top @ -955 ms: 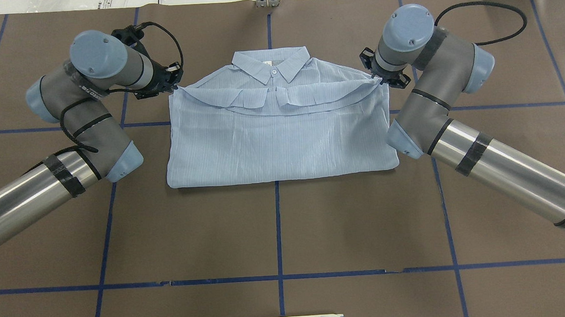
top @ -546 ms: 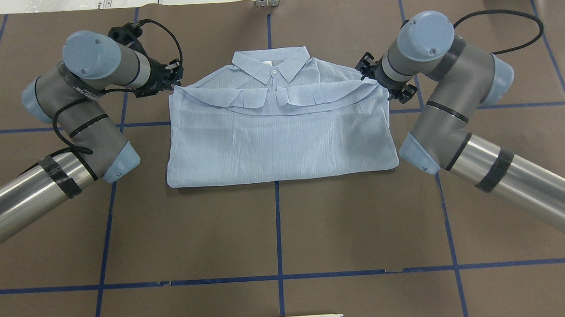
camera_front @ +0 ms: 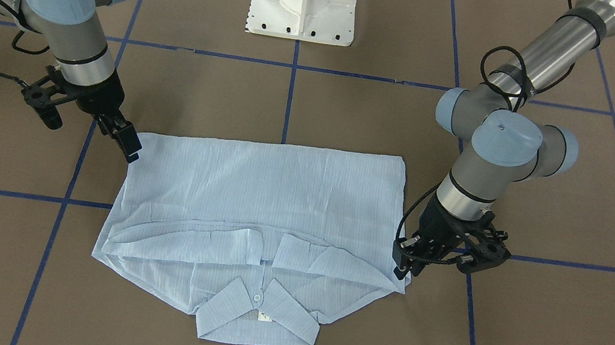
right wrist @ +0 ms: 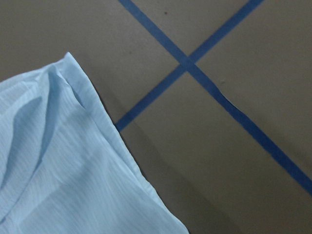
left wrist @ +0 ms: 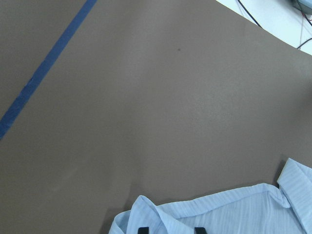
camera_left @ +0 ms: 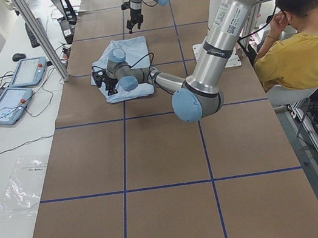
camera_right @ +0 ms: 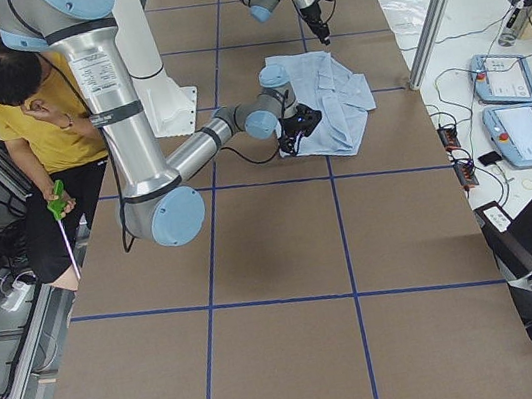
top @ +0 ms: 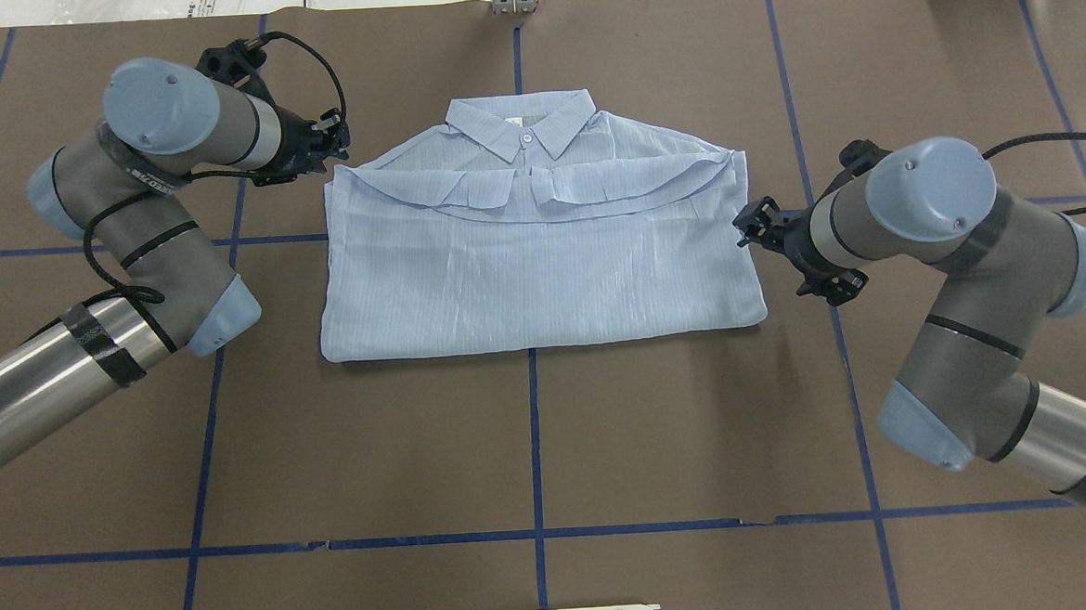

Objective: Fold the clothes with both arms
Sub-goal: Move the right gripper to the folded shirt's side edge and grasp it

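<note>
Inside shirt [camera_front: 267, 191] collar [camera_front: 288, 316]: small label [camera_front: 262, 315], writing illegible.

The left arm [top: 149, 242] and the right arm [top: 971, 320] are silver and grey tubes with light blue joint caps [top: 160, 93] bearing small screws, black tape bands [top: 98, 333], white lettering and black cables [top: 1055, 138].

Shirt [top: 541, 268]: pale blue with fine stripes, one white button [top: 527, 138] at its collar. Desk [top: 698, 427] under the shirt: plain brown, crossed by a dark blue tape grid [top: 533, 436]. Left arm [top: 144, 224] and right arm [top: 981, 319], either side of the shirt: grey and silver tubes, light blue joint caps, black cables; left gripper [top: 339, 146] and right gripper [top: 741, 225] black.
</note>
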Controlling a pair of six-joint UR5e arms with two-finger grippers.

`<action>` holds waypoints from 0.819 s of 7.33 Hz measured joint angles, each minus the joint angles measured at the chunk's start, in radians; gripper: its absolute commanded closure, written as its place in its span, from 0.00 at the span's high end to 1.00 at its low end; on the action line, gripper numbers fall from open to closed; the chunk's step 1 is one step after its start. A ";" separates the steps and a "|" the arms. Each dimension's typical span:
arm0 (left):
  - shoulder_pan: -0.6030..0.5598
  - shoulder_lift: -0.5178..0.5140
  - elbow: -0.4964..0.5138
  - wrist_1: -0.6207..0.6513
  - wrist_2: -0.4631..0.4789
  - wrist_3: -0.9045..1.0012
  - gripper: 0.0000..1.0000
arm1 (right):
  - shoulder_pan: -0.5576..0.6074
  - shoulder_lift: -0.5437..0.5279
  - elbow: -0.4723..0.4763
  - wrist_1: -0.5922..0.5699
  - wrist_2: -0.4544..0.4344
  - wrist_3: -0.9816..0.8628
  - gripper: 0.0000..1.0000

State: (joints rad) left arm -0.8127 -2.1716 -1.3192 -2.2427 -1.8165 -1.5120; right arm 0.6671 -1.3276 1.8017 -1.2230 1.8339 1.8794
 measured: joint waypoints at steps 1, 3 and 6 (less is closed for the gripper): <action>0.000 0.006 -0.004 0.000 0.001 0.001 0.42 | -0.031 -0.014 0.013 0.001 -0.013 0.047 0.90; 0.000 0.017 -0.011 0.000 0.003 0.002 0.42 | -0.066 -0.013 -0.006 0.002 -0.031 0.095 0.88; -0.004 0.022 -0.015 0.000 0.004 0.003 0.41 | -0.076 0.006 -0.048 0.011 -0.044 0.101 0.05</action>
State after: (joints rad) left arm -0.8171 -2.1497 -1.3346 -2.2427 -1.8120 -1.5091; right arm 0.5913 -1.3217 1.7542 -1.2116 1.7894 1.9802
